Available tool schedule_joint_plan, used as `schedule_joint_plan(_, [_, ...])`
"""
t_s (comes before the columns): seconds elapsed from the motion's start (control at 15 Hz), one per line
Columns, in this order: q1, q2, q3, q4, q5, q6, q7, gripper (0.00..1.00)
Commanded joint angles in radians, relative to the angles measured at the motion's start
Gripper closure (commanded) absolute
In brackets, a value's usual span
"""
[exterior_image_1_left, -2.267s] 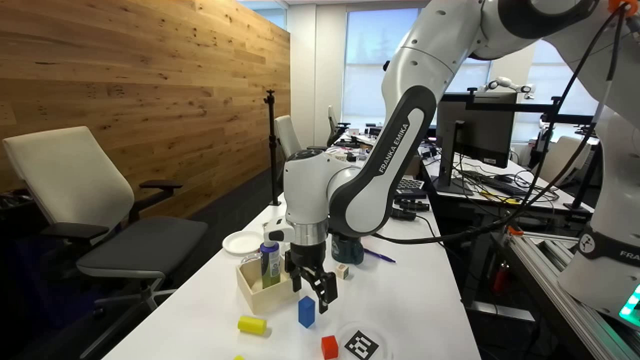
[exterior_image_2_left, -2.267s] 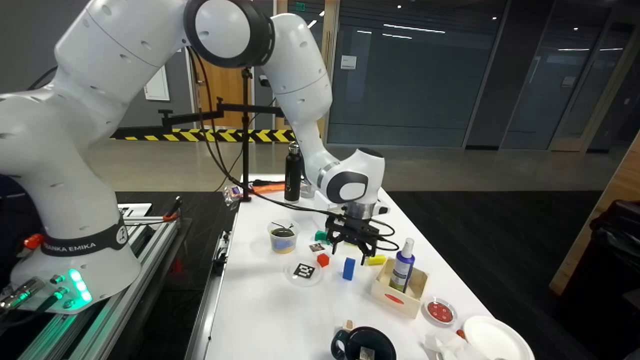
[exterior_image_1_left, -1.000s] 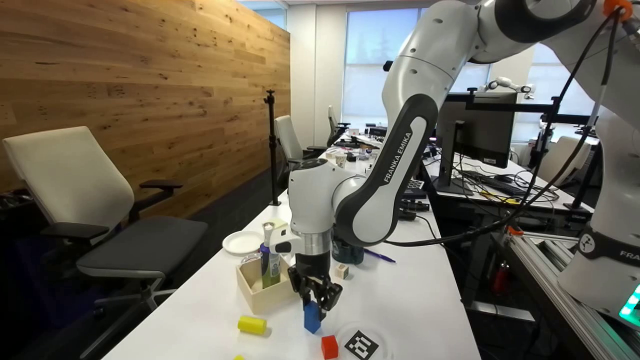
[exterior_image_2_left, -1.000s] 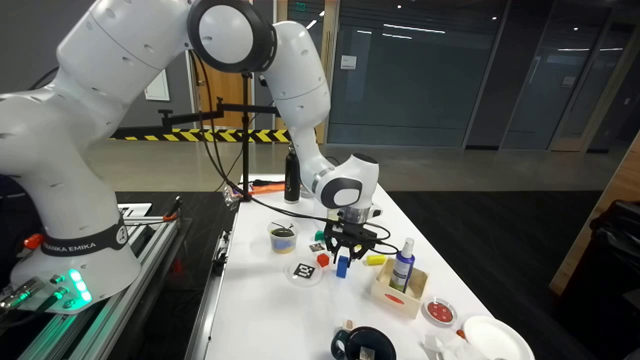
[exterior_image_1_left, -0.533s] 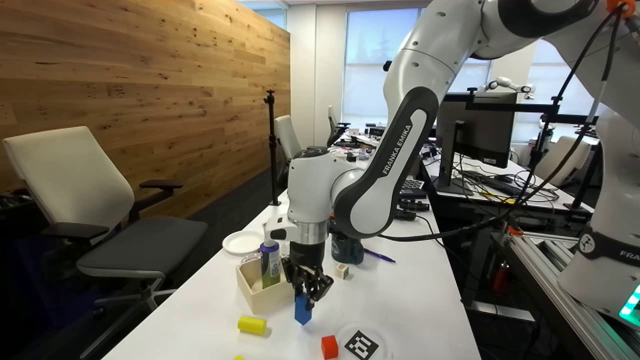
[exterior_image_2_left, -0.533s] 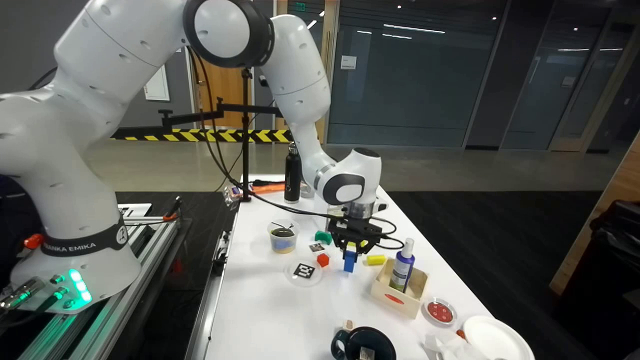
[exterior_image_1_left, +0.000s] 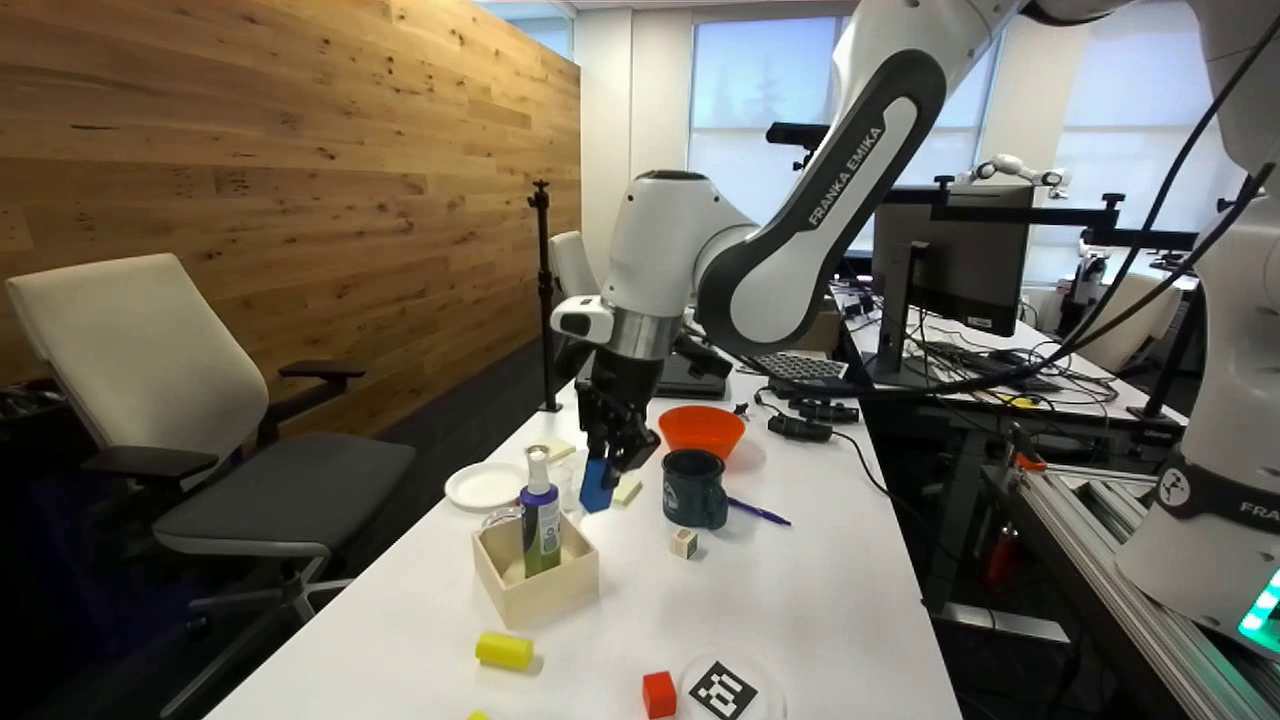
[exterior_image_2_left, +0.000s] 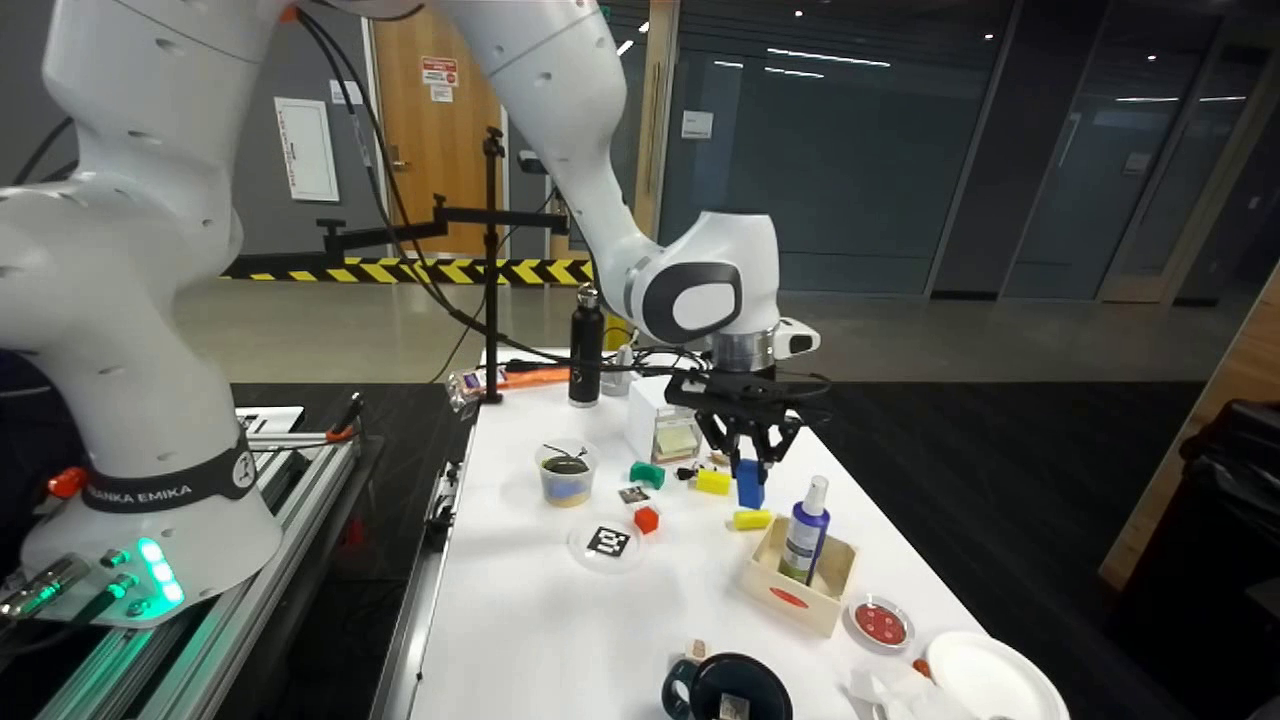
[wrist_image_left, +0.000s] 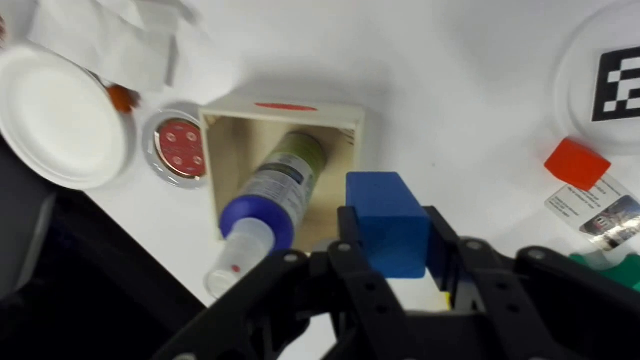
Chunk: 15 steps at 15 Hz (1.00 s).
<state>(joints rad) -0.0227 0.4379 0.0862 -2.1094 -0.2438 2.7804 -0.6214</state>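
Observation:
A blue block (wrist_image_left: 387, 197) is pinched between the dark fingers (wrist_image_left: 349, 225) of my gripper (wrist_image_left: 392, 222). In both exterior views the block (exterior_image_1_left: 596, 488) (exterior_image_2_left: 750, 487) hangs below the gripper, raised off the white table and slightly tilted. Close by is an open pale wooden box (exterior_image_1_left: 548, 598) (exterior_image_2_left: 790, 602), with a purple-and-green spray bottle (exterior_image_2_left: 803, 540) (wrist_image_left: 280, 185) standing in it. In the wrist view the block overlaps the box's edge, but it is held above it rather than resting there.
Around the box lie a yellow cylinder (exterior_image_1_left: 504, 650), a red block (exterior_image_1_left: 659, 694), a white plate (exterior_image_2_left: 995, 680) and a red-centred round tin (wrist_image_left: 179, 147). A dark mug (exterior_image_1_left: 694, 488) and an orange bowl (exterior_image_1_left: 702, 430) stand farther along, and a marker disc (exterior_image_2_left: 608, 542) lies flat.
The gripper came down around the blue block, its jaws narrowed onto it, and it has since lifted the block clear of the table. The whole arm has risen with it.

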Motion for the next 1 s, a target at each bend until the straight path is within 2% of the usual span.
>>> schedule_joint_plan(0.0, [0.049,-0.189,-0.121,-0.144,-0.103,-0.043,0.175,0.9])
schedule_joint_plan(0.07, [0.066,-0.221,-0.161,-0.162,-0.155,-0.068,0.239,0.9])
schedule_joint_plan(0.27, [0.084,-0.273,-0.206,-0.196,-0.259,-0.153,0.417,0.9])
schedule_joint_plan(0.4, [0.085,-0.271,-0.196,-0.203,-0.275,-0.192,0.521,0.9])
schedule_joint_plan(0.67, [0.095,-0.205,-0.151,-0.173,-0.197,-0.227,0.64,0.9])
schedule_joint_plan(0.93, [0.092,-0.104,-0.137,-0.094,-0.144,-0.221,0.711,0.9])
